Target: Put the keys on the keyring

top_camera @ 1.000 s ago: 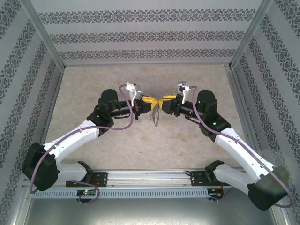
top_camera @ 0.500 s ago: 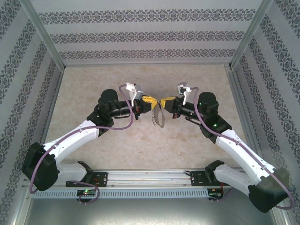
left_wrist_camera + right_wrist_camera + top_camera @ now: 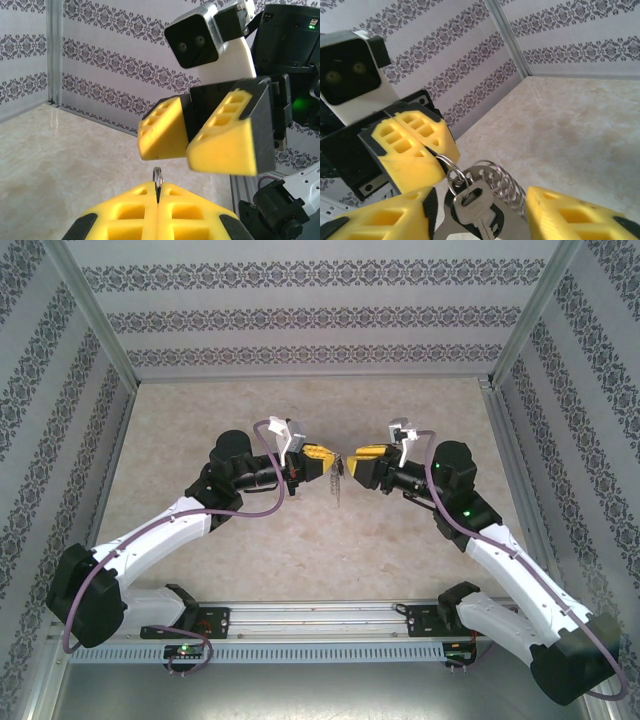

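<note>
- Top camera: a pale marbled table sits inside grey patterned walls, and both arms reach in to meet nose to nose above the middle
- The left gripper and right gripper sit tip to tip, and the keyring dangles between them, clear of the table
- Left wrist: the left gripper's yellow fingers are pressed tight together, pinching a thin metal ring of the keyring that pokes up from the seam
- The right gripper hovers just above that ring, jaws apart
- Right wrist: its own fingers stand wide, either side of the hanging keyring; I can't tell if they touch it
- A silver key hangs on the rings, just below the left gripper
</note>
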Available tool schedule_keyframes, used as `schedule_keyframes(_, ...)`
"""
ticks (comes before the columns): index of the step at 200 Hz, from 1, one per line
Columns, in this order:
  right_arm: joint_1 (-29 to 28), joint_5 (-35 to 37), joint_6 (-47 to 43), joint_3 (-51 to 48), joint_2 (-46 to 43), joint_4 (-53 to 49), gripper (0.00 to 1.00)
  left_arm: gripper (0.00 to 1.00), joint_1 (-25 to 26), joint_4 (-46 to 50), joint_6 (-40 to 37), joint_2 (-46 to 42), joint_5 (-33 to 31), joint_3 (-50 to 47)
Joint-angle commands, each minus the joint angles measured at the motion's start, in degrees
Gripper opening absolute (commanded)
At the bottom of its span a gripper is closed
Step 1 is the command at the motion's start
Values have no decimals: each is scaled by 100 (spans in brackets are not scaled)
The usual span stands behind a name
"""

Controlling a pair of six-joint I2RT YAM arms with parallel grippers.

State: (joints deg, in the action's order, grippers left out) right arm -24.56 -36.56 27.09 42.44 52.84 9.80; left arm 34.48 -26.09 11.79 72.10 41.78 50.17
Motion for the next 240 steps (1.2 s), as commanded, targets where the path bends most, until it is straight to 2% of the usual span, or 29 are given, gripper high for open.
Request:
schedule_keyframes(1,14,-230,148,-34,-38,361,52,0,15,-194,-32,-90,93,205)
schedule_keyframes(57,-229,-291,348,-82,379,780,53,0,15,-232,-10,-64,109,232)
schedule_keyframes(81,-303,-290,326,-99,446,762,48,0,15,-221,-15,-83,102,220)
schedule_keyframes(113,-273,-230,220,-204,300,571,32,0,15,-195,-45,-125,65,203)
schedule_keyframes(139,-192,-246,222,-319,153,513,9,0,15,-205,-52,-126,58,212)
schedule_keyframes(154,-167,-263,219,-341,108,488,0,0,15,-208,-37,-141,67,204)
schedule_keyframes(204,-76,-329,155,-355,100,364,0,0,15,-311,-28,-160,-28,145)
schedule_keyframes(240,-178,-889,117,-187,516,371,0,0,15,-489,40,-141,-52,103)
